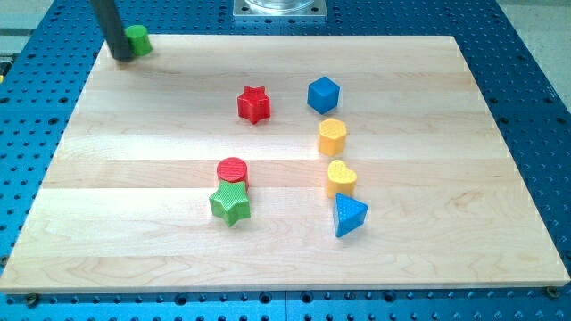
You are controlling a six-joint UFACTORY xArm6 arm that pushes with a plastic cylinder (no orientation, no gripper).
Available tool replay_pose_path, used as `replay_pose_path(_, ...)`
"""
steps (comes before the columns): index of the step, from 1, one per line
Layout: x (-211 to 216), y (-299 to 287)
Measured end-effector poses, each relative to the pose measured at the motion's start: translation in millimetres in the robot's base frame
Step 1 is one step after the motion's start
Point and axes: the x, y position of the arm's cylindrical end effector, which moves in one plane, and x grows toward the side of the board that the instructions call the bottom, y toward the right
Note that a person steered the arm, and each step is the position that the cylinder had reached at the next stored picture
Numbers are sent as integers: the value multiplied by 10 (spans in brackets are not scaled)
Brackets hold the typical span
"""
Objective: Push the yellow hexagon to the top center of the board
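Note:
The yellow hexagon (332, 136) stands right of the board's middle, just below the blue cube (323, 94) and above the yellow heart (341, 177). My tip (121, 57) is at the board's top left corner, touching the left side of a small green block (137, 40). The tip is far to the left of the yellow hexagon.
A red star (253, 103) lies left of the blue cube. A red cylinder (232, 171) sits against a green star (230, 203) below the middle. A blue triangle (349, 215) lies below the yellow heart. The wooden board (134, 232) rests on a blue perforated table.

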Motion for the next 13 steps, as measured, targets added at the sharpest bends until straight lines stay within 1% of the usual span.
replay_pose_path(1,-134,-314)
replay_pose_path(2,-471,-256)
replay_pose_path(3,-410,216)
replay_pose_path(4,-227,516)
replay_pose_path(5,-62,433)
replay_pose_path(6,377,692)
replay_pose_path(7,360,1419)
replay_pose_path(8,114,1922)
replay_pose_path(9,106,1927)
replay_pose_path(10,74,1592)
replay_pose_path(11,15,1100)
replay_pose_path(13,-13,401)
